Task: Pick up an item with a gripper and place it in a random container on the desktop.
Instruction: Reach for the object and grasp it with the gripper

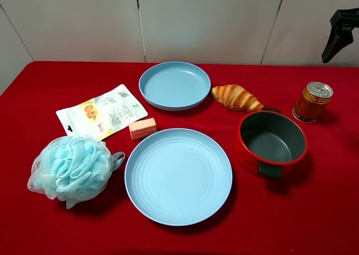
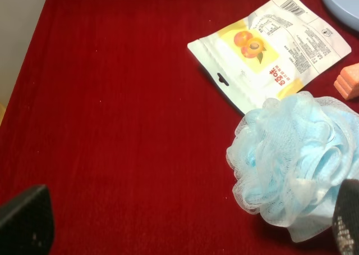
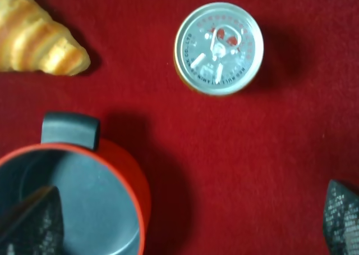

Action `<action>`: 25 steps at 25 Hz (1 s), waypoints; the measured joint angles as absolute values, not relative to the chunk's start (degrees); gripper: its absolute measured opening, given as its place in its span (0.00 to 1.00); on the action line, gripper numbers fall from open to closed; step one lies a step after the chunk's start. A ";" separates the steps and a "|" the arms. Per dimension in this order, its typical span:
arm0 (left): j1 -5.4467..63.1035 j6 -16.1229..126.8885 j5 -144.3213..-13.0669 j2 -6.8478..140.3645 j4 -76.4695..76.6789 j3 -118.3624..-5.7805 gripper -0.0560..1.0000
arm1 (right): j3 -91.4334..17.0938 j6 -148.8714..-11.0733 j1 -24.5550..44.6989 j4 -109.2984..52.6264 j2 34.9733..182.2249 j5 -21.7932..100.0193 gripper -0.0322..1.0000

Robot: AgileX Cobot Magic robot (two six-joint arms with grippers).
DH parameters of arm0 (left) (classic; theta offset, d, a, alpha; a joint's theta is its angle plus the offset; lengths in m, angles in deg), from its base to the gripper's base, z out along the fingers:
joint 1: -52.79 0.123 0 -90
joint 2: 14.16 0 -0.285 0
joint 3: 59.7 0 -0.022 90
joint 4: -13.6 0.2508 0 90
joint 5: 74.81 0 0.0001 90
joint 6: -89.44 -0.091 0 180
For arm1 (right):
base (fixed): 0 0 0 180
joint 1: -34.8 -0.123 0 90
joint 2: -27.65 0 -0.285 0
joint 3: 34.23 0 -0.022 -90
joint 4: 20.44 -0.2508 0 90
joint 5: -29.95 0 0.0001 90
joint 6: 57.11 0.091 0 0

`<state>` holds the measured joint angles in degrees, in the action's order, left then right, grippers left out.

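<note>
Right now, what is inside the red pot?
The red pot shows only its bare dark grey inside, nothing in it. Its near wall hides a strip of the bottom.

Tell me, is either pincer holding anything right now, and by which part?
Nothing is held. The right pincer is open and empty, with the can standing upright, untouched. The left pincer is open and empty too.

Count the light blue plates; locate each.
2. One round light blue plate sits at the back beside the golden-brown croissant; the other plate nearer the front, beside the round red pot.
</note>
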<state>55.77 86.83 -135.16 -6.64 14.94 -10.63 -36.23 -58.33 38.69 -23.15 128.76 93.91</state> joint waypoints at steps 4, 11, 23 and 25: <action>55.77 86.83 -135.16 -6.64 14.94 -10.63 1.00 | -39.83 -58.33 38.69 -22.51 132.22 93.91 0.70; 55.77 86.83 -135.16 -6.64 14.94 -10.63 1.00 | -43.05 -58.33 38.69 -21.39 137.17 93.82 0.70; 55.77 86.83 -135.16 -6.64 14.94 -10.63 1.00 | -44.60 -58.33 38.69 -20.96 145.00 93.39 0.70; 55.77 86.77 -135.16 -6.64 14.94 -10.63 1.00 | -45.24 -58.33 38.69 -20.96 146.02 93.30 0.70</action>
